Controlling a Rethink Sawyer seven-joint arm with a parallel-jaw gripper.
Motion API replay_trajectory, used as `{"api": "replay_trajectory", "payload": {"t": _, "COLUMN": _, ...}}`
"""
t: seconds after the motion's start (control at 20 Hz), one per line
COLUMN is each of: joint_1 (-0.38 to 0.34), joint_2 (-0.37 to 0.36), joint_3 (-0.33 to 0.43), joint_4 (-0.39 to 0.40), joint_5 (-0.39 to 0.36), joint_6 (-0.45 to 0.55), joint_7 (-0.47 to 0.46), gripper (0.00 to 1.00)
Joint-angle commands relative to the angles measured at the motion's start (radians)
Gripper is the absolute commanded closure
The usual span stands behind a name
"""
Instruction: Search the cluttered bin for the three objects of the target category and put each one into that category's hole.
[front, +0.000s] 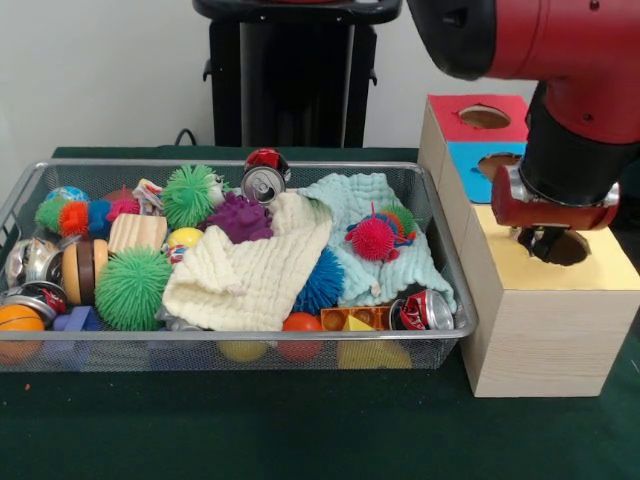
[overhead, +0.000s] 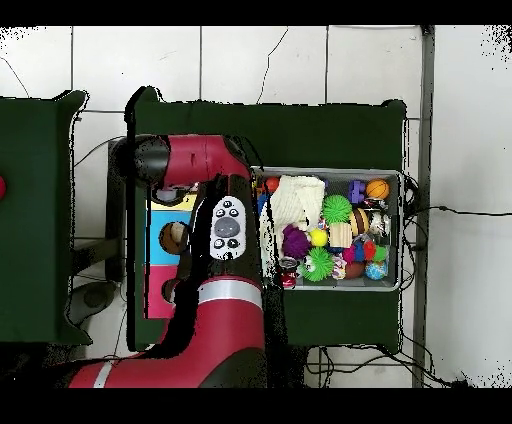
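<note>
Now the claw (front: 546, 243) hangs right over the round hole (front: 558, 247) in the yellow top of the wooden box (front: 545, 335), its dark tips at the hole's rim; whether it is apart or together I cannot tell, since the tips are dark against the dark opening and the red wrist hides the rest. Nothing can be seen between the tips. Behind the yellow section the same box has a blue section (front: 478, 170) and a red section (front: 478, 117), each with its own round hole.

Just beside the box, on the green worktop (front: 300, 430), stands the wire bin (front: 230, 345), well filled. A crushed red and silver can (front: 427, 310) lies in the bin's corner nearest the box, close to the claw but below it and on the other side of the bin wall. A second can (front: 265, 178) lies at the bin's far edge, its silver end facing the camera. More cans show at the bin's other end (front: 28, 262), well apart from the claw. A cream cloth (front: 250, 275) and a pale blue cloth (front: 385, 245) lie over the middle, with green spiky balls (front: 132, 288), a purple one (front: 240, 218) and a pink one (front: 372, 238) around them.

From overhead, the red arm (overhead: 225, 290) covers most of the box's yellow section.
</note>
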Motion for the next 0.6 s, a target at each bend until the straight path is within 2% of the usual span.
{"api": "replay_trajectory", "payload": {"t": 0.05, "joint_1": -0.084, "joint_2": -0.111, "joint_3": 0.102, "joint_4": 0.197, "joint_5": 0.047, "joint_6": -0.106, "joint_7": 0.045, "gripper": 1.0}}
{"api": "replay_trajectory", "payload": {"t": 0.3, "joint_1": -0.117, "joint_2": -0.15, "joint_3": 0.145, "joint_4": 0.249, "joint_5": 0.068, "joint_6": -0.206, "joint_7": 0.04, "gripper": 1.0}}
{"api": "replay_trajectory", "payload": {"t": 0.5, "joint_1": -0.124, "joint_2": -0.176, "joint_3": 0.156, "joint_4": 0.288, "joint_5": 0.057, "joint_6": -0.216, "joint_7": 0.037, "gripper": 1.0}}
{"api": "replay_trajectory", "payload": {"t": 0.6, "joint_1": -0.123, "joint_2": -0.159, "joint_3": 0.158, "joint_4": 0.258, "joint_5": 0.051, "joint_6": -0.204, "joint_7": 0.044, "gripper": 1.0}}
